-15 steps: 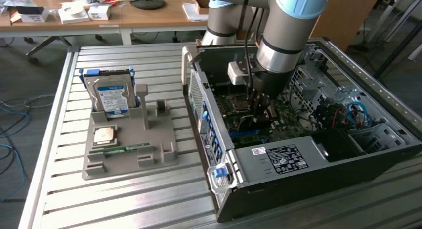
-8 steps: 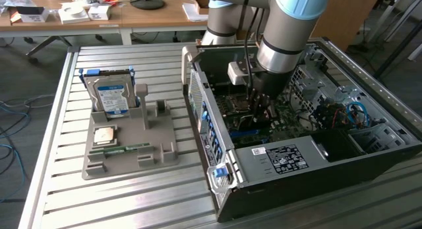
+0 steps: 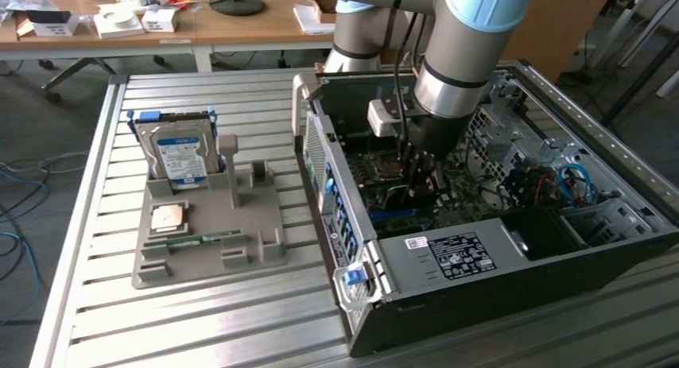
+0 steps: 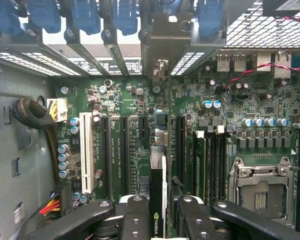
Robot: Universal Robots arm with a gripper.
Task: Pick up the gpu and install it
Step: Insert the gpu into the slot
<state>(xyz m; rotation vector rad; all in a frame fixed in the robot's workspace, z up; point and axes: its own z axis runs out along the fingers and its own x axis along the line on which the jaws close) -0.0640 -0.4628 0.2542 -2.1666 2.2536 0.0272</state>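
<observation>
The gripper (image 4: 160, 206) reaches into the open computer case (image 3: 355, 249) on the exterior view's right. Its jaws are partly closed on the gpu (image 4: 157, 175), pinching the card so it stands edge-on over the motherboard (image 4: 250, 100), in line with the long expansion slots (image 4: 124, 150). This hold probably leaves the connector edge free for seating, though whether it touches a slot cannot be told. Seen edge-on, the card is thin and dark, with a pale strip and a small logo.

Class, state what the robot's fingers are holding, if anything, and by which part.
The gpu, pinched across its flat faces at its upper edge by the fingers.
</observation>
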